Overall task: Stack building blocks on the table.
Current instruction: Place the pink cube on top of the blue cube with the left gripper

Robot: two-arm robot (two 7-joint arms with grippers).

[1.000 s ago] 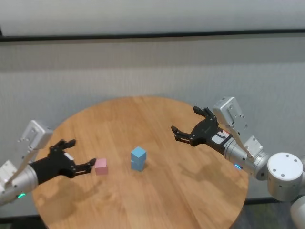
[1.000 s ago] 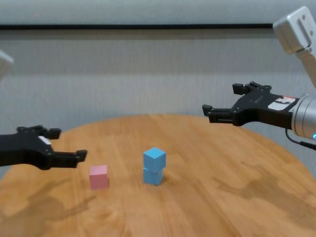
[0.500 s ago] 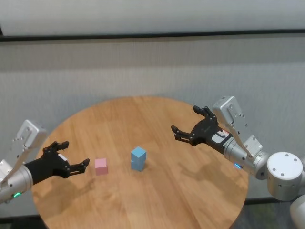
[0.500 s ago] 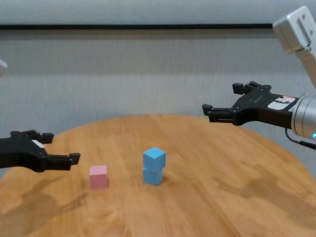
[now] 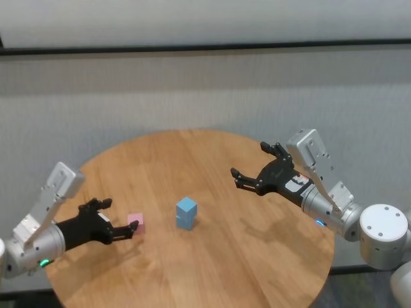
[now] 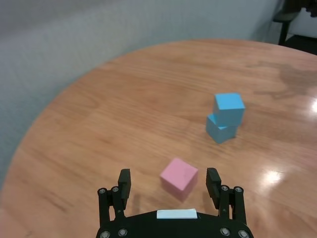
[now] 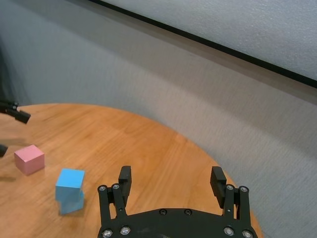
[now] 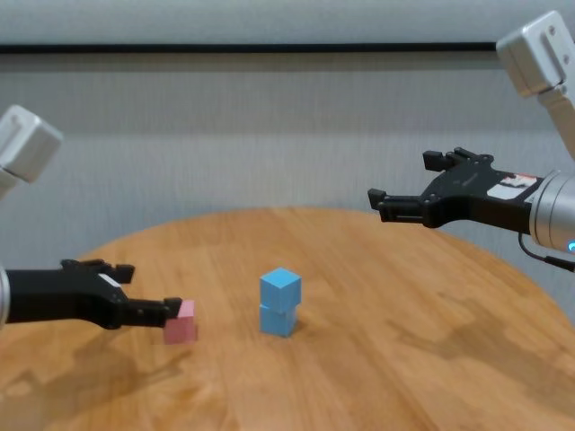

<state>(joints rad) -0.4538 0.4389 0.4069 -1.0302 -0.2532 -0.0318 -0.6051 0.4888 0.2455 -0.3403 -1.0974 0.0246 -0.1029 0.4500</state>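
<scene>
Advancing toward three o'clock, left hand [image 6: 169, 184] now nears the small matte pink cube [image 6: 179, 177], fingers apart. Two stacked light-blue cubes [image 5: 186, 213] sit mid-counter [image 5: 257, 256]. Right hand [image 5: 257, 168] hovers, fingers apart.

Head looks down, chest low across, wrists close behind hands; all share the table [image 5: 257, 256].

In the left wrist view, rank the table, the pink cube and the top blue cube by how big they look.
1. table, by far the largest.
2. pink cube; it lies nearer the camera than the blue one.
3. top blue cube.
</scene>
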